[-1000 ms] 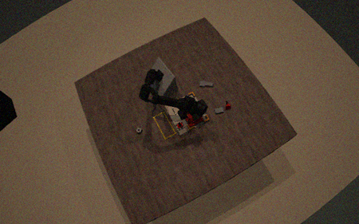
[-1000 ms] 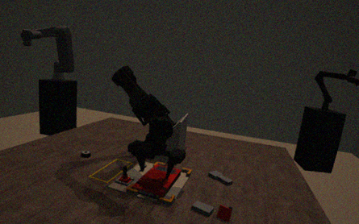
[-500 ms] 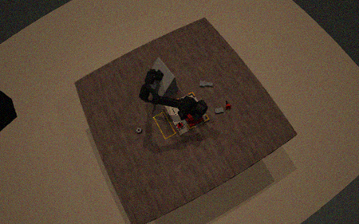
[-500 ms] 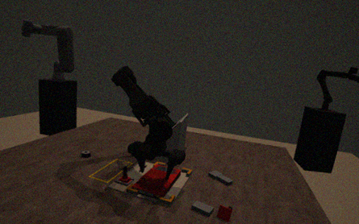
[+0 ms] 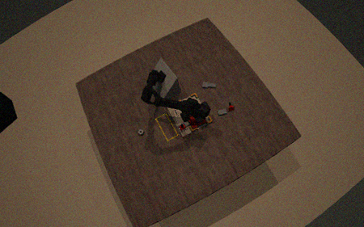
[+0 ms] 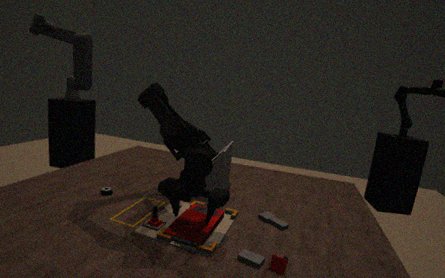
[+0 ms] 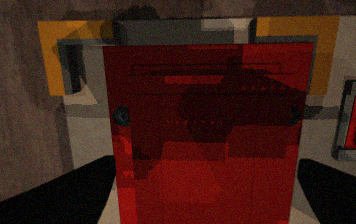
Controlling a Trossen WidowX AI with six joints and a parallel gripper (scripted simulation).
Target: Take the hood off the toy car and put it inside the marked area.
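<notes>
Positioning open, empty jaws over the red hood point(image 7: 205, 125), which sits on the toy car point(image 6: 192, 225).
Descend centred, so each finger clears a side edge, then close; the marked area point(image 6: 138, 211) lies beside the car on the bench point(image 6: 338, 261).

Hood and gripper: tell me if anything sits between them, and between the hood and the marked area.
Nothing visible sits between the hood and gripper. The open gripper straddles the red hood, one finger on each side, with nothing between. The marked area lies right beside the car, but a small red-and-black object stands between the hood and that area.
</notes>
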